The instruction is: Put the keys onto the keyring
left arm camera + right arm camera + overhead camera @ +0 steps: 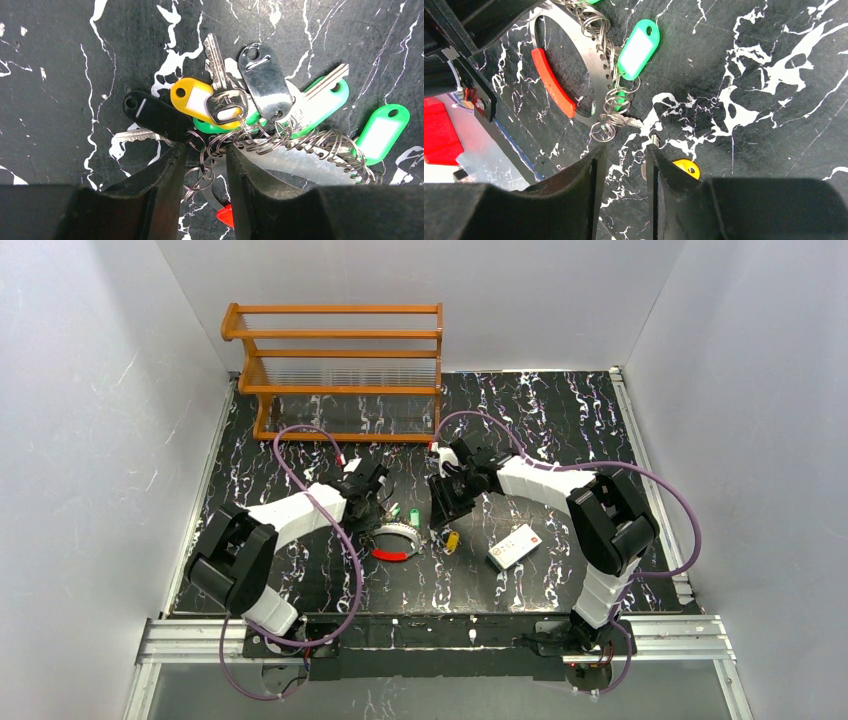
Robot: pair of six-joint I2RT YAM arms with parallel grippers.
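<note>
In the overhead view the keyring (393, 543), a white oval loop with a red section, is seen lying flat on the black marbled table (560, 420) just below the centre of the frame, between the two grippers. The left gripper (207, 150) is set over the loop's edge. In its wrist view a cluster of small wire rings (199, 177) and the loop's pale band are seen in the narrow gap between its fingers (160, 185), but whether they are pinched cannot be told. Fanned out above the fingers are a black tag (155, 115), a yellow tag (192, 100), a silver key (217, 65) and a green-headed key (340, 92), all bunched at the wire rings. A green tag (382, 131) is seen at the right edge.

The right gripper (625, 150) is lowered close to the table at the bottom centre of its wrist view, its fingers standing apart. The yellow key (686, 168) is found there, off the ring: its head shows just right of the finger on the right of the frame, and its thin blade reaches into the gap. Whether it is gripped cannot be told. A white card (515, 546) lies to its right in the overhead view, and an orange rack (340, 370) stands at the top
</note>
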